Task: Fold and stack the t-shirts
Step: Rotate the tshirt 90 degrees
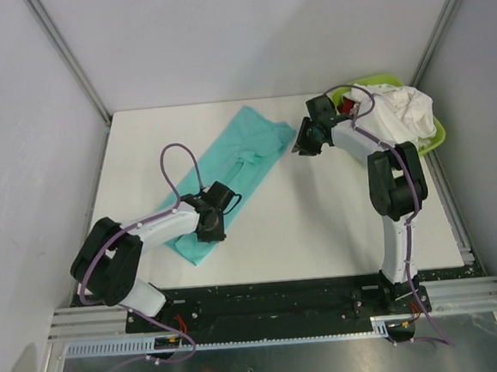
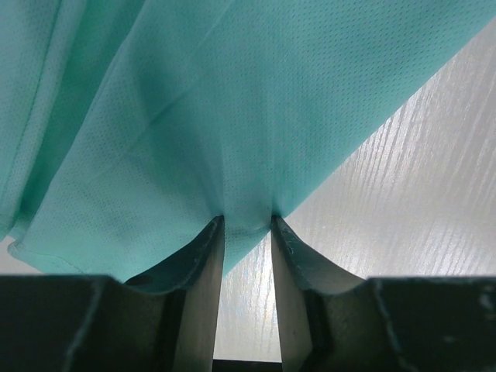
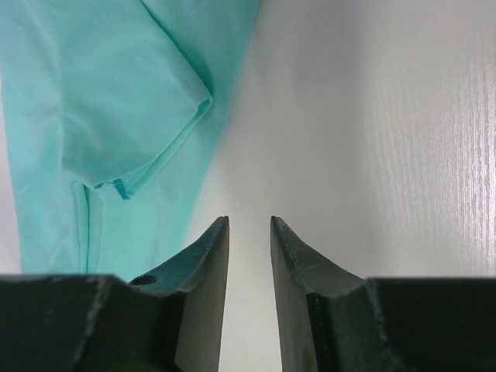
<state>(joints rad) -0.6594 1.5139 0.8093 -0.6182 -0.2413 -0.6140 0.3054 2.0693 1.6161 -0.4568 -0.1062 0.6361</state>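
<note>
A: From above, where to look for the teal t-shirt [image 1: 234,165]?

B: Across the left half of the table [image 1: 337,222], laid slantwise: far end toward the middle, near end under the left gripper [image 1: 212,227]. Probably spread there alone for folding.

A: And the others?

B: Heaped in the green basin [image 1: 439,141] at the far right corner. Showing a white t-shirt [image 1: 402,109] on top and a scrap of red cloth [image 1: 350,102] at the left rim. Not yet dealt with, judging by the pile.

A: Poses?

B: Reaching low and rightward with the left arm, wrist bent down onto the near end of the cloth. Folding the right arm at the elbow, with the right gripper [image 1: 302,144] pointing left, just beside the far sleeve and apart from it.

A: Now the left wrist view.

B: Showing fingers [image 2: 203,271] drawn close, with the teal edge lying between the tips and creases fanning out from that spot. Hence judged a pinch about to close, likely for lifting the near end into a fold. Bare table to the right.

A: And the right wrist view?

B: Showing fingers [image 3: 203,271] set nearly together with a narrow gap, gripping nothing, over bare table. Sleeve off to the left, not touching. Seemingly poised to take the far corner.
</note>
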